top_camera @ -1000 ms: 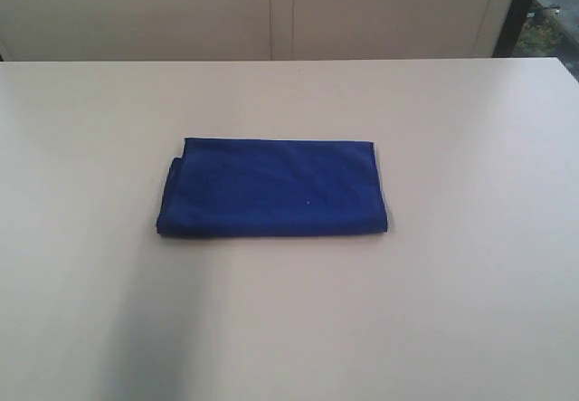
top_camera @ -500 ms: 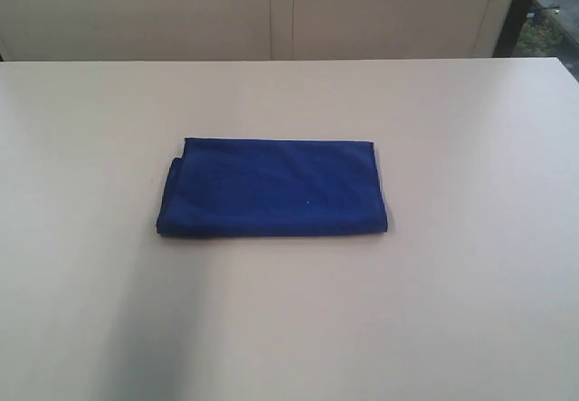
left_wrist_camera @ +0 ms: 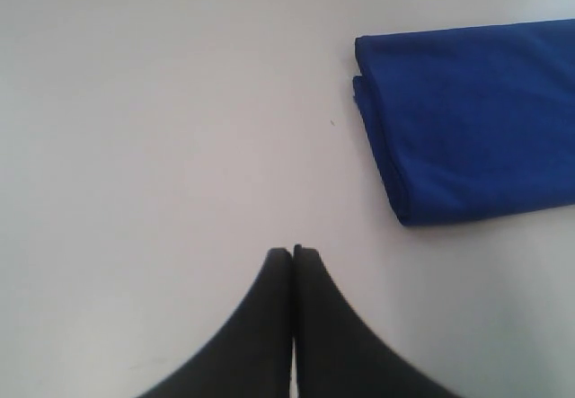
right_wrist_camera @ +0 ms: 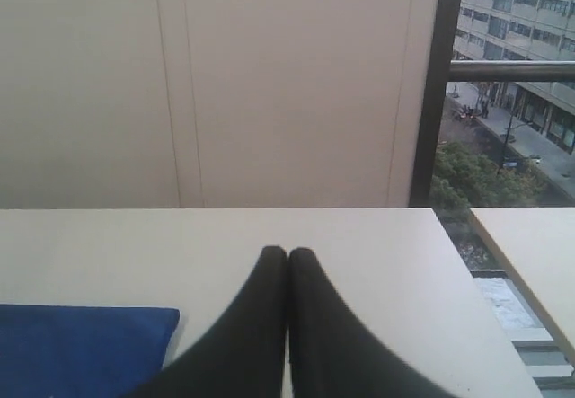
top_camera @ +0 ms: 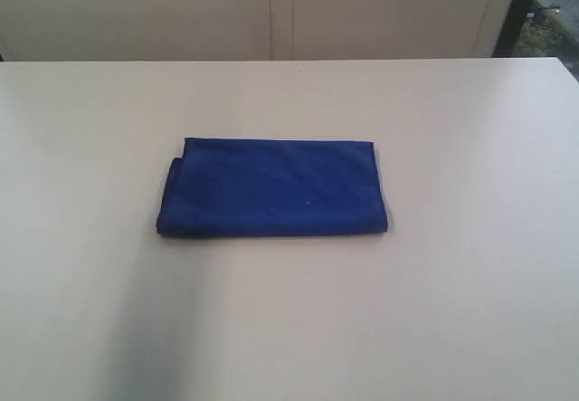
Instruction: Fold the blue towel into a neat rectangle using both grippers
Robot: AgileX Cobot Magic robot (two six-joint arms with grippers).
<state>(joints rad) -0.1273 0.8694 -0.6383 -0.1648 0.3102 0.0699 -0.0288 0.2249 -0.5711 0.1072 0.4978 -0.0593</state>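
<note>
Left gripper: black fingers pressed together tip to tip, fully closed, nothing held. It hangs over bare table, apart from the blue towel, off the towel's short end where the stacked layers show. No contact with the cloth.

Right gripper: fingers also pressed flat against each other, closed, nothing held. It sits high above the table, well away from the towel, not touching it.

Towel lies flat on the pale table, around the middle of the tabletop. Already folded into a rectangle, long side running across the exterior view. Several layers. On the short end on the left of that view the layers are slightly uneven, with one fold edge peeking out near the far corner. The opposite short end shows a thin pale hem line. Long edges look fairly straight. Small white speck on the top layer, toward the near edge.

Beyond the towel, past the far edge of the table: beige wall panels. Right wrist view also shows a dark window post with buildings and a street outside, and a second pale tabletop.
</note>
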